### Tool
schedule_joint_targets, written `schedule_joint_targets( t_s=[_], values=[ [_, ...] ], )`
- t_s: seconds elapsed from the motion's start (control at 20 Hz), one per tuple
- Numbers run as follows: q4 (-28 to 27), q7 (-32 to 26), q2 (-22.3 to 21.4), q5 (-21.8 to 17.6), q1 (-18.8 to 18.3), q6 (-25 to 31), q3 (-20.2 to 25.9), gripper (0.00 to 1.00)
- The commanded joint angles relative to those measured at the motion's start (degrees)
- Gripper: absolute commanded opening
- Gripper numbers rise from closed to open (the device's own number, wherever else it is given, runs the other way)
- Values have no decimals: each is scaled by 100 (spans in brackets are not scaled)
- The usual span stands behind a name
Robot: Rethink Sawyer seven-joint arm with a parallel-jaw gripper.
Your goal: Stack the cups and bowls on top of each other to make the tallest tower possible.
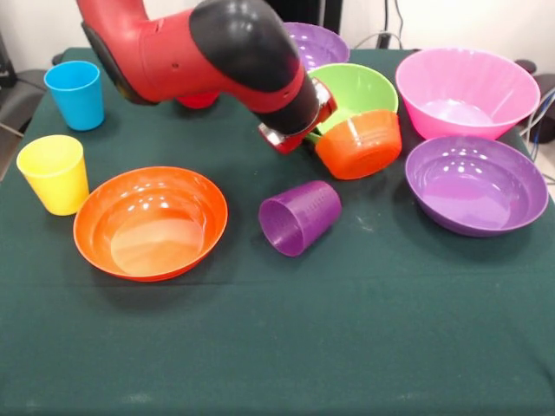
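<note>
Dark green tabletop (286, 347), cloth covered, with a pale wall and black cables behind. Far left: blue cup (75, 94) standing up, yellow cup (55, 173) standing up nearer the front. Next, wide orange bowl (150, 222), open side up, just beside the yellow cup. Above it, big red and black arm (208, 52), coming down toward the middle. Purple cup (299, 217) on its side in the middle, mouth turned to the front left, long way slanting back to the right. End effector (295, 121) just behind and above that cup, close to the small orange bowl (360, 143); open or closed, cannot tell. Small orange bowl tipped, leaning on the green bowl (355, 87). Purple bowl (316, 43) at the back, partly hidden by the arm. Bit of red under the arm, maybe another bowl. Far right: big pink bowl (466, 91), then another purple bowl (475, 184) in front of it. No tower yet.
</note>
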Motion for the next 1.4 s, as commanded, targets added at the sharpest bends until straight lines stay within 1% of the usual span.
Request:
schedule_joint_targets(
  t_s=[0.05,0.2,0.3,0.45,0.6,0.65,0.7,0.8,0.85,0.95,1.05,1.1,1.15,1.25,1.3,1.35,1.4],
  values=[
    [-1392,322,1135,-162,186,-925,-155,0],
    [-1314,392,1204,-254,159,-1165,-210,0],
    [-1237,259,1265,-386,72,-1489,-151,0],
    [-1032,75,1170,-905,24,-2343,-105,0],
    [-1028,-156,916,-1627,225,-2822,-214,0],
    [-1063,-120,837,-1758,315,-2802,-280,0],
    [-1120,-102,796,-1842,396,-2628,-335,0],
    [-1220,-71,796,-1808,443,-2245,-360,0],
    [-1232,-135,810,-1807,417,-2145,-328,0],
    [-1162,-155,835,-1786,332,-2130,-275,0],
    [-1041,-7,783,-1780,306,-2216,-282,0],
    [-1011,82,743,-1844,337,-2311,-315,0],
    [-970,318,679,-1916,403,-2509,-401,0],
    [-955,555,643,-1920,459,-2621,-473,0],
    [-987,512,643,-1949,483,-2553,-470,0],
    [-990,569,634,-1991,503,-2600,-465,100],
    [-991,598,628,-2019,524,-2645,-478,100]
  ],
)
